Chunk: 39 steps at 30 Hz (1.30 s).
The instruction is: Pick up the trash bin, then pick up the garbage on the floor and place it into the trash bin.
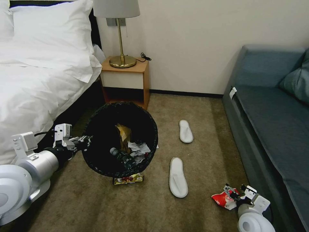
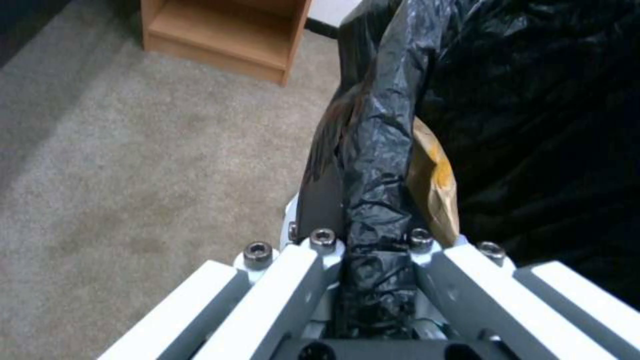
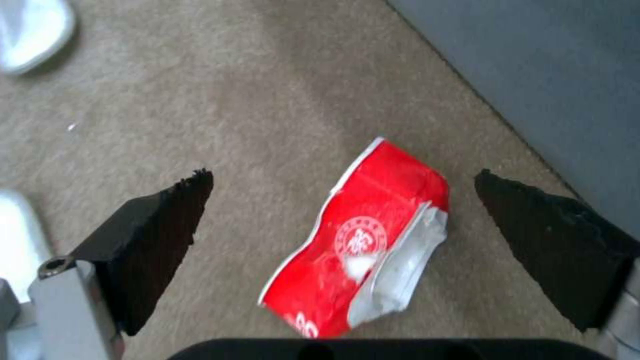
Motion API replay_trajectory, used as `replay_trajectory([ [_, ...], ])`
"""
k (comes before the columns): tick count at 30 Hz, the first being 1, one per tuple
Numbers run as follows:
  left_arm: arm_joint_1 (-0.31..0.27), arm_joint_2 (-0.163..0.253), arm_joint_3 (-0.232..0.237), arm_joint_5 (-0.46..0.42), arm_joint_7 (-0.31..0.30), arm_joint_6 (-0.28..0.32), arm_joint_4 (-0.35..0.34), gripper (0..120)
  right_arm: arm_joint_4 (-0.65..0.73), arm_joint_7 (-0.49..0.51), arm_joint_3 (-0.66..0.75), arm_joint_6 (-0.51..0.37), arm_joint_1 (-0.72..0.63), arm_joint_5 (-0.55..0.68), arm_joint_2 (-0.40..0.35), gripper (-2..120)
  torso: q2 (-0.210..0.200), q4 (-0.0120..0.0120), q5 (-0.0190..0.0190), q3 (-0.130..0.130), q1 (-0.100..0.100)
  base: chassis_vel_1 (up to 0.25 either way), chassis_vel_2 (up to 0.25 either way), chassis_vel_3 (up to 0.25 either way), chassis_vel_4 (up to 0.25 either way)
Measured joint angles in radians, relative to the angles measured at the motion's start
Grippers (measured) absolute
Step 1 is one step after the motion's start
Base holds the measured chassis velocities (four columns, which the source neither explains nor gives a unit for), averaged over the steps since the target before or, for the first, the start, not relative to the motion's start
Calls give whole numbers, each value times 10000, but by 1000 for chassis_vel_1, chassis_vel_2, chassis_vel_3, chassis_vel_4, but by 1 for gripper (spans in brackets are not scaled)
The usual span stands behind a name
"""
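Seen from the head: round trash bin lined with crinkled glossy black plastic, tilted with its mouth toward the camera, gripped at its near-left rim by the left gripper. Jaws closed on that bag-covered rim, one finger outside, one inside, as seen from the left wrist. Inside the bin: a crumpled brown paper bag, a clear bottle with a dark label, and wadded white tissues. Just below the bin's lower edge, flat on the beige carpet, a gold-and-red snack wrapper, partly tucked under the bin.

Farther right, two flat white slippers on the carpet, one nearer the wall, one nearer the robot, well apart from each other.

Low at the right, beside the grey-blue sofa, the right gripper poised over a crumpled red-and-white snack wrapper. Jaws spread wide, black fingertips on either side of the wrapper, not touching it.

Behind the bin, a wooden nightstand with a brass lamp, next to a white-sheeted bed.
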Motion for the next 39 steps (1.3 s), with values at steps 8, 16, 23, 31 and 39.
replay_trajectory([
  [8,122,7,-33,61,5,0,-61,3,-1776,-67,89,236,845,23,215,100,0,0,1,0,1,0,0,0,0],
  [16,148,91,-109,51,12,0,-83,3,-3048,-326,123,414,1276,160,318,100,0,0,0,0,1,0,0,0,0],
  [23,117,116,-34,44,-15,0,-94,3,-4035,-620,-210,885,1658,416,262,100,0,0,0,0,0,0,0,0,0],
  [31,78,109,71,75,-33,0,-90,3,-4348,-612,-924,1193,1877,809,88,99,0,0,0,0,0,0,0,0,0],
  [39,79,126,41,56,-40,-1,-78,3,-4430,-385,-1520,1474,1948,1099,30,90,0,0,0,0,0,0,0,0,0],
])
